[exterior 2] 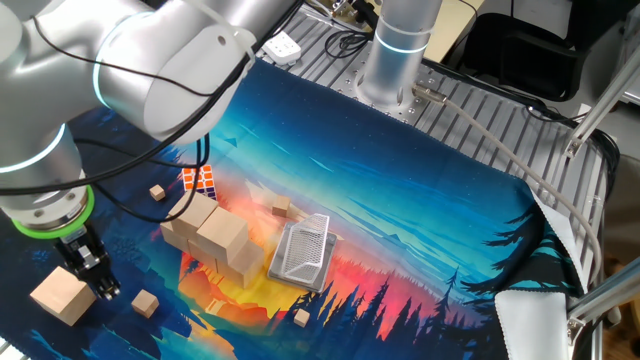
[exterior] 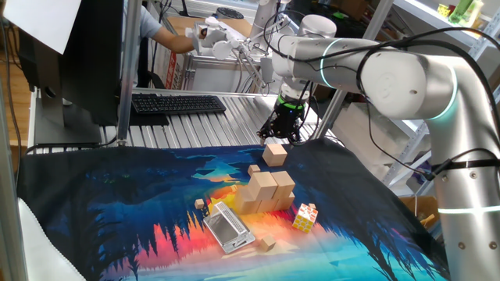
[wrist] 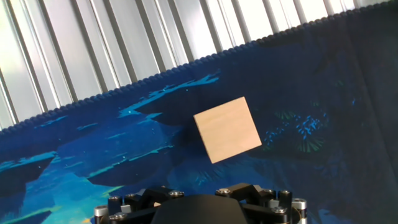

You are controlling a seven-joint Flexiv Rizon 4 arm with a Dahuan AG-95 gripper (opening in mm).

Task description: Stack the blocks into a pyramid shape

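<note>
Gripper (exterior: 284,134), black two-finger, hanging fully open and empty near lone light-tan wooden cube (exterior: 274,154), likely lining up a grasp; partial stack of matching cubes (exterior: 266,192) waiting mid-cloth.

Plain light-tan wooden cubes with smooth, unpainted faces, not all the same size. One loose block (exterior: 275,154) (exterior 2: 61,295) (wrist: 227,129) sits flat on the cloth by itself, apart from the others, its edges turned askew to the cloth's border. Several of the remaining blocks form a stack (exterior: 266,193) (exterior 2: 212,236) mid-cloth, touching one another, some resting atop others.
</note>
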